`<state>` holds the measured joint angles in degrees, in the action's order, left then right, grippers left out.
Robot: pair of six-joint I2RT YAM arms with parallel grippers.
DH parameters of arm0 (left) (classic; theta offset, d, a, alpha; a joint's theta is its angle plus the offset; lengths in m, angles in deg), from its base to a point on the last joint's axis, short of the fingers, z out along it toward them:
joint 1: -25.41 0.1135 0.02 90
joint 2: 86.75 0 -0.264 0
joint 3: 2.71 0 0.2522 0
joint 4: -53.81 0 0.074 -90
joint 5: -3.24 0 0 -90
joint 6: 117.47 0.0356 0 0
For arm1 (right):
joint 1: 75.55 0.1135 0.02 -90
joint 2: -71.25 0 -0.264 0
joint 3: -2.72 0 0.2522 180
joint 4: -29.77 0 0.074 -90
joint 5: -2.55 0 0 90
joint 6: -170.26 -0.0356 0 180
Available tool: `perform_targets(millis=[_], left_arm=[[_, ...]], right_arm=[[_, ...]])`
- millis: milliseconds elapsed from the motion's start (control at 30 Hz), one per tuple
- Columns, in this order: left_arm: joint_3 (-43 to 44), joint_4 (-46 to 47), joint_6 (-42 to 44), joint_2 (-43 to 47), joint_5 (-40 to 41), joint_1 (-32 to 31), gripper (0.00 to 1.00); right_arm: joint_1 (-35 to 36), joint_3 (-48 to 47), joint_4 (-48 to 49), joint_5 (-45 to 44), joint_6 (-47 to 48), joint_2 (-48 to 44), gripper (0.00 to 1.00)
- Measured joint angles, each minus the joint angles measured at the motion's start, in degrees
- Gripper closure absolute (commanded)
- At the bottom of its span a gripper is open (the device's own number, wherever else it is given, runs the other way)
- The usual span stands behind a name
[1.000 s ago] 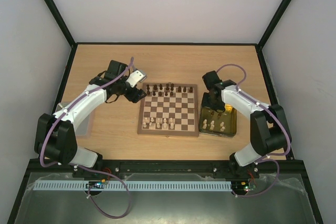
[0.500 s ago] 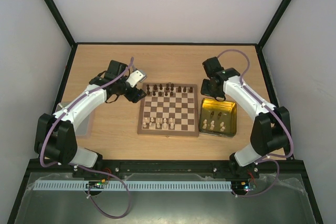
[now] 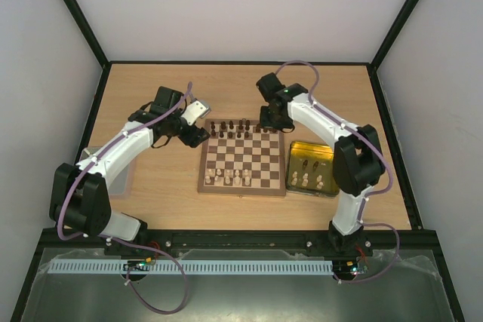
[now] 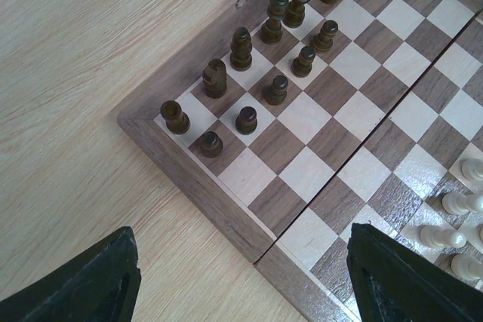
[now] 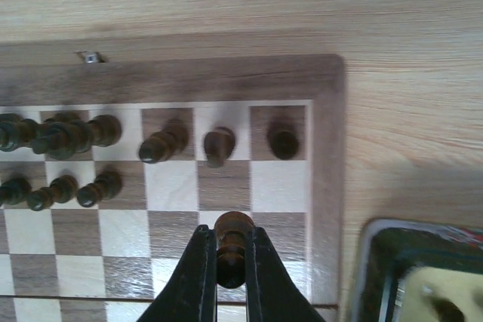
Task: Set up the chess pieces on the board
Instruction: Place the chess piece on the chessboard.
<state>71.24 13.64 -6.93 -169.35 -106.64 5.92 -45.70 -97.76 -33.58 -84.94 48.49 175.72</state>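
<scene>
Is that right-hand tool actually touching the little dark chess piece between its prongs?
Touching. The right wrist view shows the right tool clamped against both sides of the dark pawn, with no gap visible.

White arms [image 3: 123, 147], black joints [image 3: 356, 162], purple cables [image 3: 300, 64]

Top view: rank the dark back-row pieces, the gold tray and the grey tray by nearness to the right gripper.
1. Dark back-row pieces: just left of the right gripper, at the board's far edge.
2. Gold tray: right of the board.
3. Grey tray: far left, partly under the left arm.
</scene>
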Motion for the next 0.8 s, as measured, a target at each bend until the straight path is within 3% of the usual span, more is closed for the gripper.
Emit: perform_targets(millis=[800], left_arm=[[0.0, 0.37, 0.02, -0.52, 0.0, 0.28, 0.24]], right_arm=[[4.46, -6.38, -0.85, 1.84, -0.63, 8.85, 0.98]])
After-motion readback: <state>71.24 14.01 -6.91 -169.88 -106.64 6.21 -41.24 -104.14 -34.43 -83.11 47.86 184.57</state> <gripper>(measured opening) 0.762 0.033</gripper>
